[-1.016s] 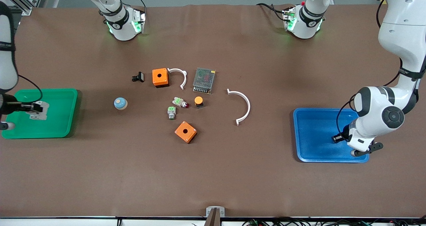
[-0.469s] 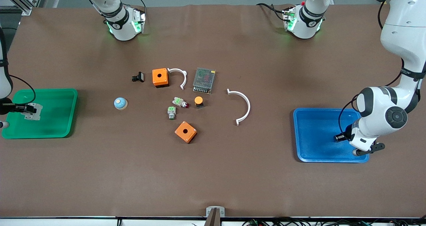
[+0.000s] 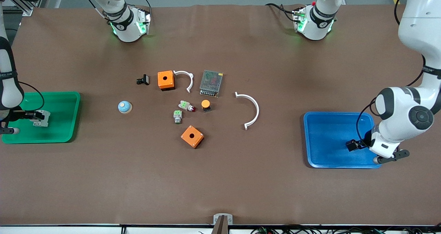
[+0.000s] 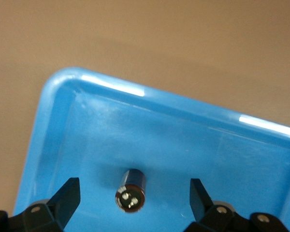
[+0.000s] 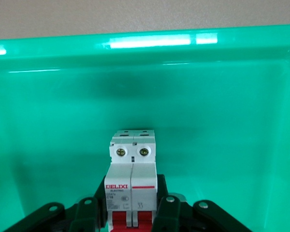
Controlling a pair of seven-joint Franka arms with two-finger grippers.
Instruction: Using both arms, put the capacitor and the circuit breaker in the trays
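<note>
I judged both placements nearly finished. The green tray [image 3: 65,99] sat at the right arm's end, the blue tray [image 3: 327,130] at the left arm's. My right gripper [image 5: 130,212] was low in the green tray, fingers pinching the circuit breaker [image 5: 132,186]; releasing it looked like the next move. My left gripper [image 4: 133,200] hung spread over the capacitor [image 4: 131,190] lying free in the blue tray; it needed only to lift away.
</note>
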